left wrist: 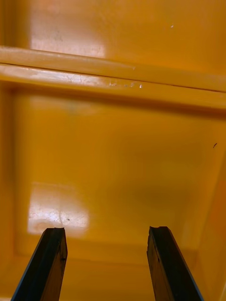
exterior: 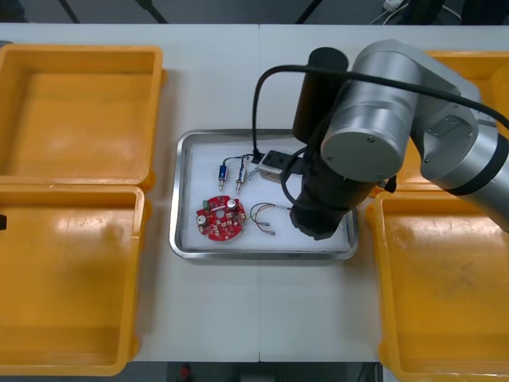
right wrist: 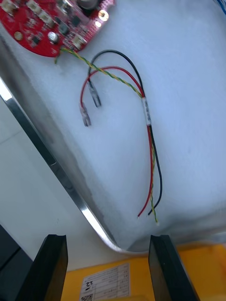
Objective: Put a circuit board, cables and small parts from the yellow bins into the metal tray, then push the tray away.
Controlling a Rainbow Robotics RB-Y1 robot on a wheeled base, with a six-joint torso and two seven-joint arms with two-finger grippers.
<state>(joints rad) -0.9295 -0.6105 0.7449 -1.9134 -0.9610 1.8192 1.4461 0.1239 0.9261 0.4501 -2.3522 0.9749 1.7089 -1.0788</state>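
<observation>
The metal tray, white inside, lies at the table's middle. In it are a round red circuit board, a red, yellow and black cable and two small metal parts. My right arm hangs over the tray's right side. In the right wrist view my right gripper is open and holds nothing, above the tray's corner rim. The cable and the board lie beyond its fingers. My left gripper is open over a bin's floor.
Two yellow bins stand left of the tray and two right of it. A labelled bin edge lies just past the tray corner by my right fingers. A black cable loops over my right arm.
</observation>
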